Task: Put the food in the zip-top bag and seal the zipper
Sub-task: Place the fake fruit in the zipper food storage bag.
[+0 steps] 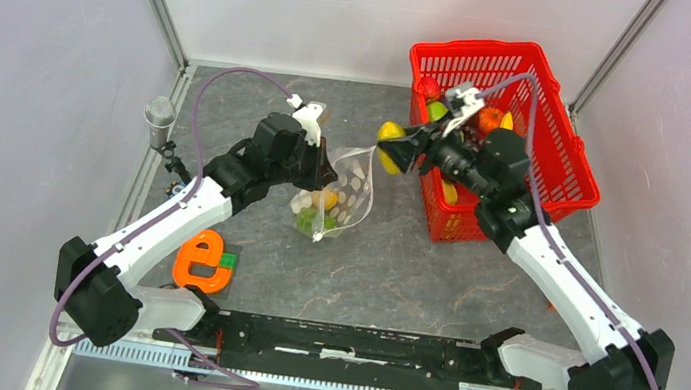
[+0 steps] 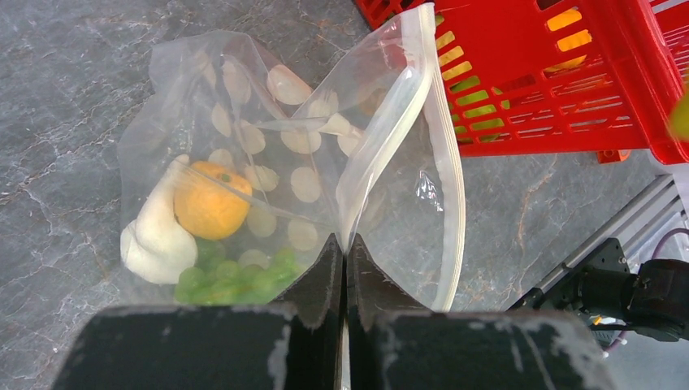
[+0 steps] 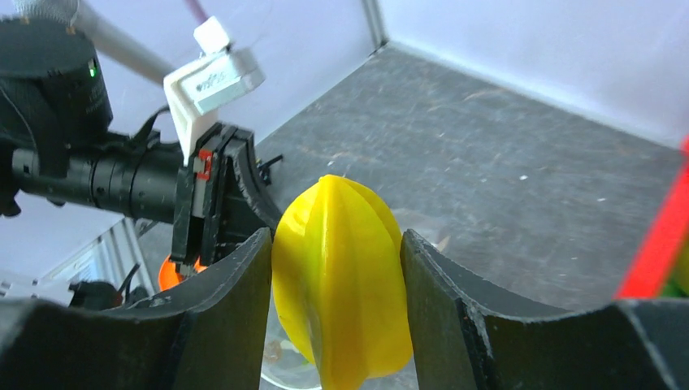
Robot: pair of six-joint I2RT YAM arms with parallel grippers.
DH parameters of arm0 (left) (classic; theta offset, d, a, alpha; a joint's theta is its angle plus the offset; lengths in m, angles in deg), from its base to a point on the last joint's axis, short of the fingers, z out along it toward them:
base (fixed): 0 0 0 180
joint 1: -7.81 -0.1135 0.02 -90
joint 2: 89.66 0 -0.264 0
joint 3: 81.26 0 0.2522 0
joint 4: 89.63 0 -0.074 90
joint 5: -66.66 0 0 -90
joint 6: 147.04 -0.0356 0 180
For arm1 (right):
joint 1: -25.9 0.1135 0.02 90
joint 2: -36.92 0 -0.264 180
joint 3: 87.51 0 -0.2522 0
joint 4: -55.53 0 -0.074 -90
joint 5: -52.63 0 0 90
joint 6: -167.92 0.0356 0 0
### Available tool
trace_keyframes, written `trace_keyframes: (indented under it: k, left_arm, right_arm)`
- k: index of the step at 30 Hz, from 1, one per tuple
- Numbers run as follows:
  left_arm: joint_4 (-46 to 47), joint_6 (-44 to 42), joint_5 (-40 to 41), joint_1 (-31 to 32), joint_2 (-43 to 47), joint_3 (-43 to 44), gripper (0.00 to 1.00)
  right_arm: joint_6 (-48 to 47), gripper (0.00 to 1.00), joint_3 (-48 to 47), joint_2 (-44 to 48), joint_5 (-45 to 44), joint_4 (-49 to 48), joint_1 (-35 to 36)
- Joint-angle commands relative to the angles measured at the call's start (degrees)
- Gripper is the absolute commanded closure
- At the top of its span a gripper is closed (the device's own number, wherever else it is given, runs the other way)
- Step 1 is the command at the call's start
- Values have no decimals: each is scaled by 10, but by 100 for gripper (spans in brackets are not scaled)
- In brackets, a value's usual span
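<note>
Grey table (image 2: pixel 65 81); left wrist and top views show left hand (image 2: pixel 342 244) pinching zipper (image 2: pixel 385 130).

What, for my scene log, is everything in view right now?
clear white-dotted zip-top plastic bag: one, clear, mid-table, mouth open
round orange toy fruit: one, orange, inside bag
green toy grape cluster: one, green, inside bag
whitish toy piece: one, off-white, inside bag
yellow ridged plastic star fruit: one, yellow, between right fingers
red mesh plastic basket: one, red, far right
toy foods in basket: several, mixed colours, partly hidden
flat orange e-shaped toy: one, orange, near left
grey microphone-like object: one, grey, left edge
left fingers: two, black, shut on bag's edge
right fingers: two, black, gripping star fruit
</note>
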Motion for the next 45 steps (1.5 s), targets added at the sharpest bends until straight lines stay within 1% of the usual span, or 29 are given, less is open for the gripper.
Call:
trace_keyframes:
  k: [1, 6, 9, 10, 13, 17, 19, 21, 26, 30, 32, 33, 38, 41, 43, 45]
  left_arm:
    - [27, 19, -12, -2, 3, 11, 98]
    - [23, 37, -5, -6, -7, 19, 98]
    - [26, 49, -12, -13, -15, 22, 98]
    - [28, 52, -13, -14, -15, 23, 98]
    - [30, 56, -10, -18, -15, 20, 98]
    - [31, 60, -7, -24, -16, 19, 98]
    - [35, 63, -16, -28, -18, 21, 98]
    - [39, 66, -22, -30, -19, 21, 98]
    - [34, 64, -19, -38, -17, 28, 98]
    - [31, 64, -17, -44, -17, 31, 98]
    - [30, 64, -15, -46, -18, 31, 98]
    - [30, 64, -15, -47, -18, 30, 98]
    - [31, 65, -13, -49, -17, 26, 98]
    - [31, 64, -12, -49, -17, 24, 98]
    - [32, 63, -14, -49, -16, 23, 98]
    - [33, 62, -17, -49, -14, 22, 98]
  right_arm:
    - [-18, 67, 0, -39, -14, -44, 45]
    - [-4, 65, 37, -83, -66, -91, 96]
    - [2, 64, 63, -91, -114, -130, 122]
    - [3, 64, 74, -90, -143, -138, 130]
    - [14, 62, 116, -86, -186, -193, 146]
    - [16, 59, 160, -84, -193, -274, 156]
    - [11, 57, 162, -94, -196, -287, 159]
    - [9, 53, 152, -108, -202, -281, 159]
    - [-15, 38, 113, -135, -195, -267, 159]
    - [-32, 29, 65, -157, -174, -218, 159]
    - [-36, 21, 63, -156, -168, -214, 159]
    - [-40, 18, 65, -153, -162, -217, 159]
    - [-46, 16, 63, -120, -162, -196, 159]
    - [-66, 16, 55, -91, -182, -169, 158]
    - [-85, 15, 53, -67, -216, -146, 158]
    - [-94, 14, 45, -43, -299, -107, 156]
